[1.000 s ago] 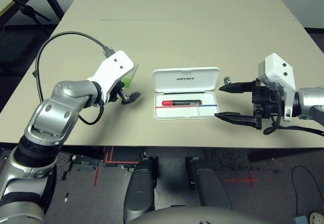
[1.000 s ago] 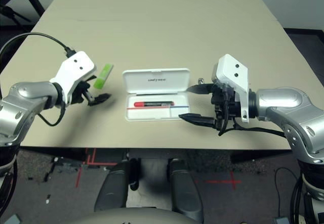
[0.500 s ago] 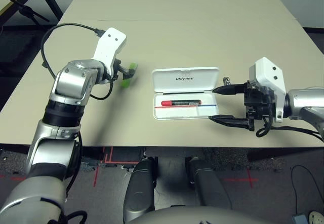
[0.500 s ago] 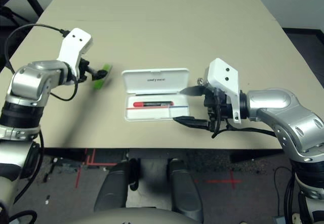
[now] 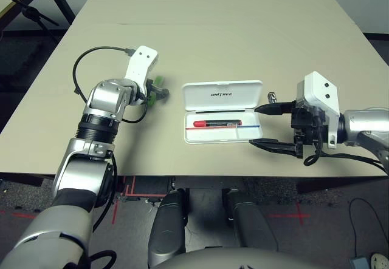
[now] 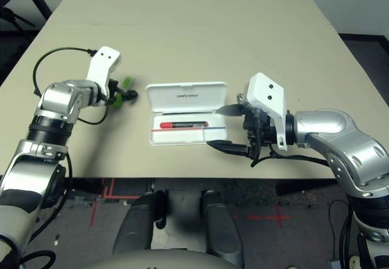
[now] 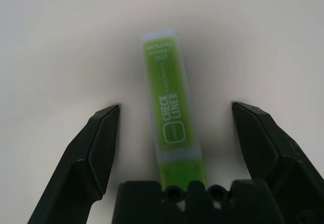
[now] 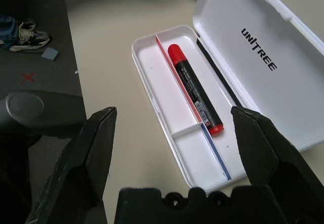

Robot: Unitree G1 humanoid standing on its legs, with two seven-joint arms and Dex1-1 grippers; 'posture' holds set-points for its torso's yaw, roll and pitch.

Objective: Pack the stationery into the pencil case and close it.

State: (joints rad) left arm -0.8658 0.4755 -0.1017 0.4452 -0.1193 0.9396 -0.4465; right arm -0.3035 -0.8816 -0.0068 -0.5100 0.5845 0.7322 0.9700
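Observation:
The white pencil case lies open mid-table, its lid folded back. A red marker with a dark label lies in the long compartment. The light green highlighter lies on the table left of the case. My left gripper is open, with one finger on each side of the highlighter and not touching it. My right gripper is open at the case's right end, pointing at it. A tiny silver-and-black piece sits just behind its upper finger.
The beige table stretches bare behind the case. Its front edge runs close below the case and my right gripper. A black cable loops over the left wrist. Beyond the left edge is dark floor with a stand.
My left arm swung away from me, carrying its gripper from the front-left down over the highlighter. My right gripper shifted left toward the case's right end. Both stayed open.

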